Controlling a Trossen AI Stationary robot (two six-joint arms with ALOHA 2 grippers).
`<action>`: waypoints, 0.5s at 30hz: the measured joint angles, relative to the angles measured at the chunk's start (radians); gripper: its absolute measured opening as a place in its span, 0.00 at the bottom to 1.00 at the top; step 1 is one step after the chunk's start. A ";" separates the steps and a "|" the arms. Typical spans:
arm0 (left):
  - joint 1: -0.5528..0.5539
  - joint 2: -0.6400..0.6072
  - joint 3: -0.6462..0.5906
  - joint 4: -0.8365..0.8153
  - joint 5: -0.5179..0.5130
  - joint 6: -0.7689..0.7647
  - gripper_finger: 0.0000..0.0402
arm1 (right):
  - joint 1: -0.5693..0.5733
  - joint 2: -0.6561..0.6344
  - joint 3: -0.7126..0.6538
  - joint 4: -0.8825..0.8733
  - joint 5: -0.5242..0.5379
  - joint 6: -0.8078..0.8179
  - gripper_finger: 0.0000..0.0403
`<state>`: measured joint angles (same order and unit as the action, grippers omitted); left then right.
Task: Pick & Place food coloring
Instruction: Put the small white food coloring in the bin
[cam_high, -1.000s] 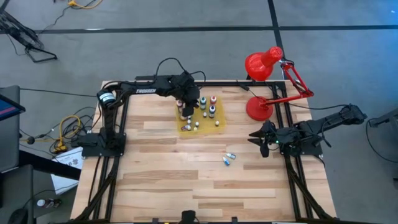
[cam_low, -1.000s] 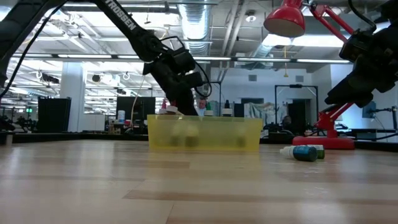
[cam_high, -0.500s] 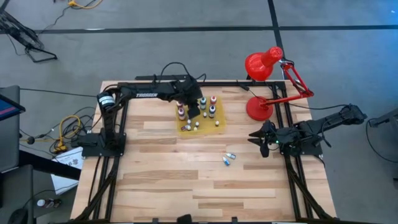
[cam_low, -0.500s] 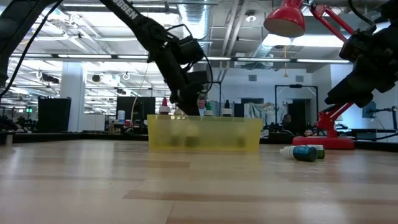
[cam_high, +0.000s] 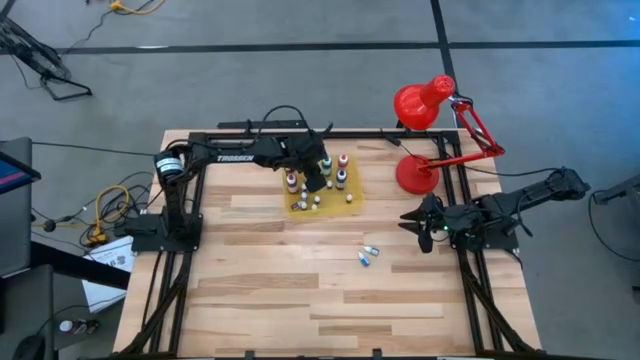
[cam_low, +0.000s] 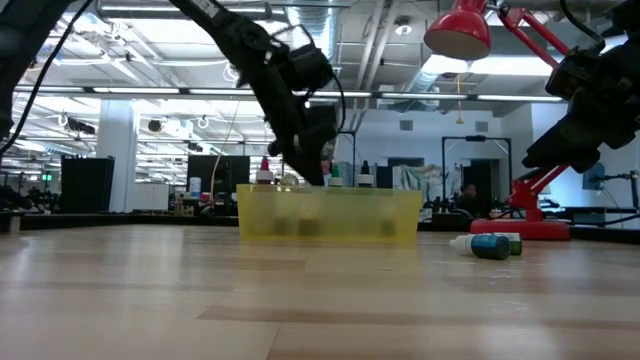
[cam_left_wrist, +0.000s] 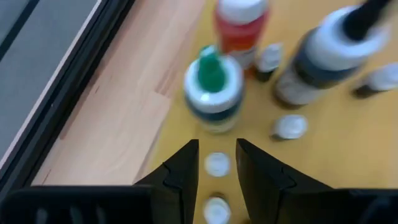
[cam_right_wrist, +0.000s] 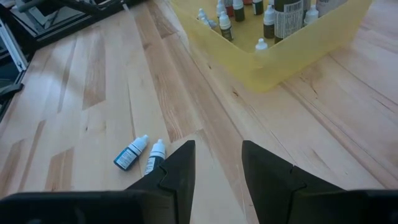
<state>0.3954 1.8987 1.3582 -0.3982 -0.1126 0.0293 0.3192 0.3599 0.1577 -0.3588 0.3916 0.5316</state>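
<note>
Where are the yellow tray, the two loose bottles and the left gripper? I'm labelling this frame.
yellow tray (cam_low: 330, 214): low view, its front wall.
two loose bottles (cam_right_wrist: 139, 153): right wrist view, between the pair lying on the table.
left gripper (cam_left_wrist: 216, 163): left wrist view, the gap between its fingertips.

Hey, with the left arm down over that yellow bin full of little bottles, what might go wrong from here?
1. The left gripper hangs open right above the tightly packed bottles in the yellow bin. Lowering further, a finger could clip the green-tipped bottle and topple its neighbours.
2. Two loose bottles lie on their sides on the table; a nudge from the right gripper waiting nearby may roll them away.
</note>
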 joint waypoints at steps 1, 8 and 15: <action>-0.010 -0.014 0.000 -0.006 0.004 -0.003 0.25 | 0.000 0.000 0.000 0.000 0.000 0.000 0.30; -0.152 -0.120 0.000 -0.001 0.115 -0.056 0.25 | 0.000 0.000 0.000 0.000 0.000 0.000 0.30; -0.362 -0.081 0.000 0.085 0.076 -0.071 0.24 | 0.000 0.000 0.000 0.000 0.000 0.000 0.30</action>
<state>0.0332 1.8178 1.3584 -0.3136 -0.0362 -0.0417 0.3195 0.3596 0.1577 -0.3588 0.3916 0.5312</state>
